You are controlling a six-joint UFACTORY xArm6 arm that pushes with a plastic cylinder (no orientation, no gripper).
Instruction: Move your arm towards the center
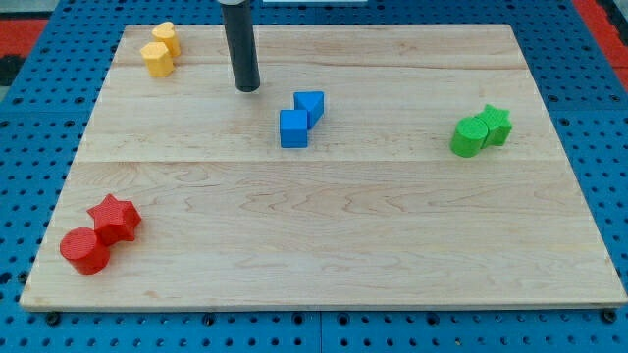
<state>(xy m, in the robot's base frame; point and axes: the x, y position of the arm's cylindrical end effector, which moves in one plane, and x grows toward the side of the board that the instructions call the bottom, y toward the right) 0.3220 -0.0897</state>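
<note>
My tip [247, 88] rests on the wooden board [324, 245] in its upper middle part. It stands a little up and to the left of two blue blocks, apart from them: a blue cube [292, 128] and a second blue block [310, 105] touching it at its upper right. The rod rises from the tip out of the view's top.
Two yellow blocks [159, 51] sit at the top left. A red star [115, 217] and a red cylinder [84, 251] sit at the bottom left. A green cylinder [469, 137] and a green star [495, 125] sit at the right.
</note>
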